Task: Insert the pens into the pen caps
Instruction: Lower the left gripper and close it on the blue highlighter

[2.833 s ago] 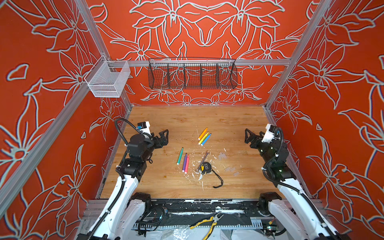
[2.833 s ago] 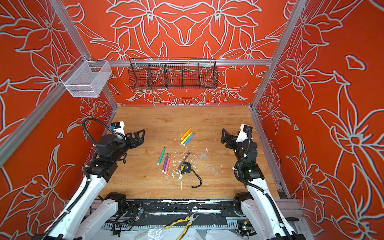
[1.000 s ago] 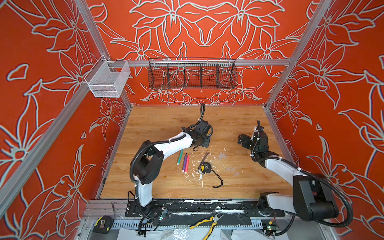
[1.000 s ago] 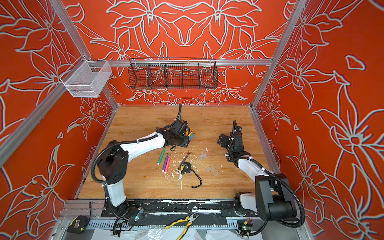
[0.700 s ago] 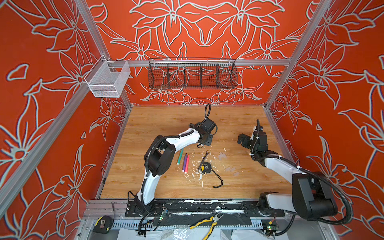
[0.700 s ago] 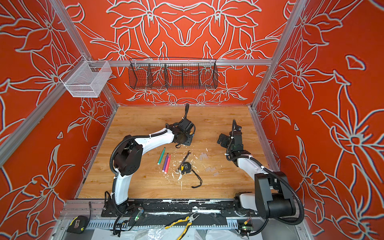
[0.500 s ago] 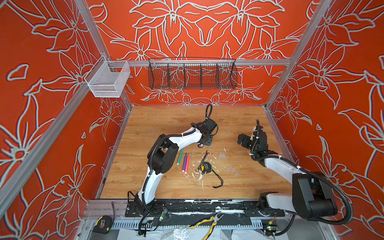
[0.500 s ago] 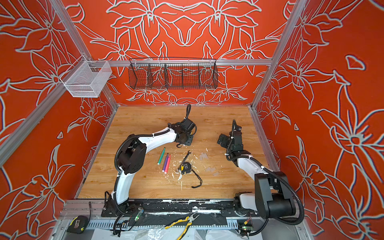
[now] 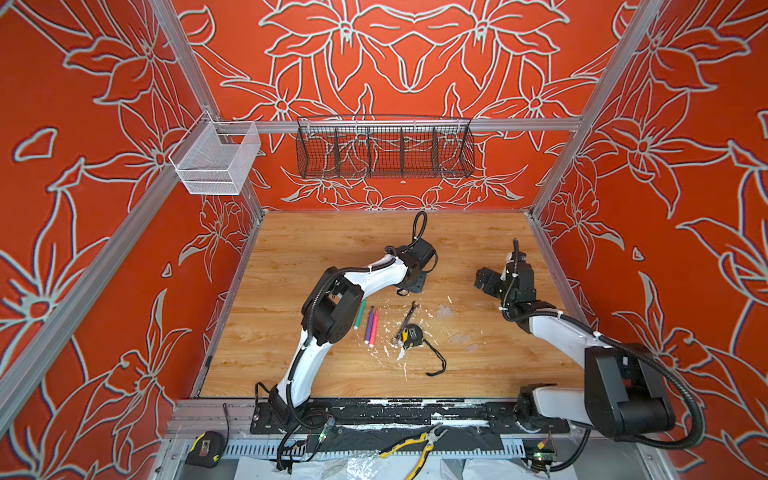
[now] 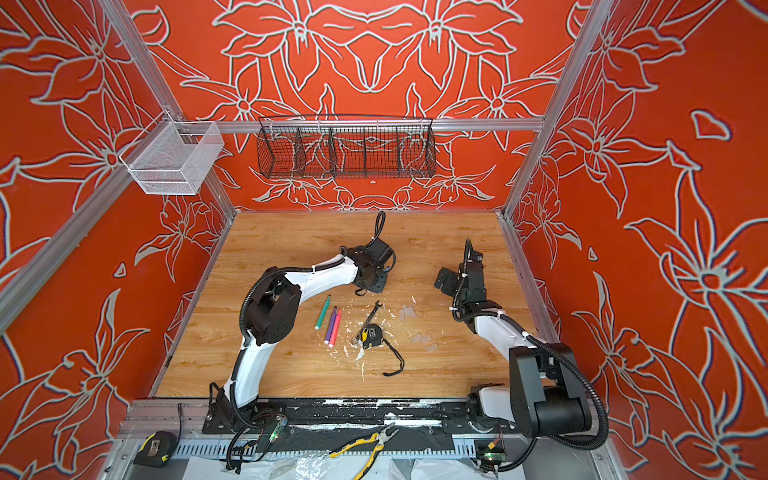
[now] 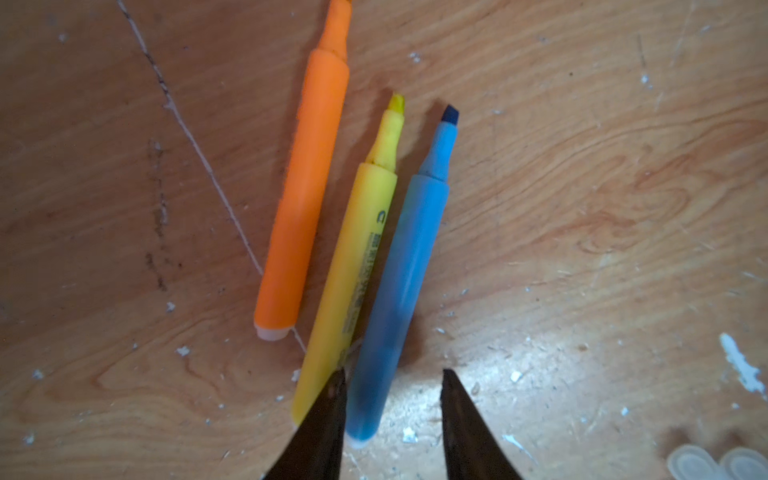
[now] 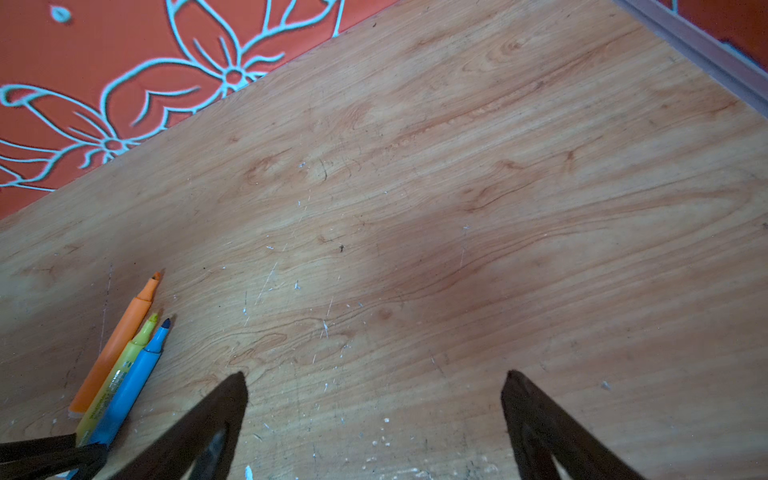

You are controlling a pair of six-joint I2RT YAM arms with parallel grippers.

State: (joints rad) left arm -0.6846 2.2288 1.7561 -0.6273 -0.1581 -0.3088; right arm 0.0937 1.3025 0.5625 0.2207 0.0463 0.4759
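Six pens, all uncapped, lie in two groups of three on the wood table (image 9: 299, 249). Group one is just off centre toward 1 o'clock, hidden under the left wrist in both top views: orange pen (image 11: 303, 195), yellow pen (image 11: 353, 282), blue pen (image 11: 399, 291), flat, side by side, tips the same way, yellow and blue touching, orange slightly apart. The left gripper (image 11: 391, 374) is low over the white end of the blue pen with its jaws apart, one fingertip at the seam between yellow and blue, the other clear of the blue barrel with bare wood in the gap, so not clamped. Group two is just off centre toward 7 o'clock: green pen (image 9: 360, 314), purple pen (image 9: 369, 324), pink pen (image 9: 375, 326), near parallel, purple and pink close together, green just beside. The pen caps (image 9: 444, 311) are clear and faint, in two small clusters at 3 to 4 o'clock, about three each, exact count cannot tell. The right gripper (image 12: 375, 374) is at 3 o'clock, jaws wide apart, empty, over bare wood. One wrench (image 9: 405, 320) and one tape measure (image 9: 412, 334) with a black strap are at 5 o'clock, touching. A second tape measure (image 9: 205, 446) and one pair of pliers (image 9: 415, 446) sit on the front ledge at 6. There are two baskets on the walls: black basket (image 9: 384, 149) at 12, white basket (image 9: 216, 160) at 10
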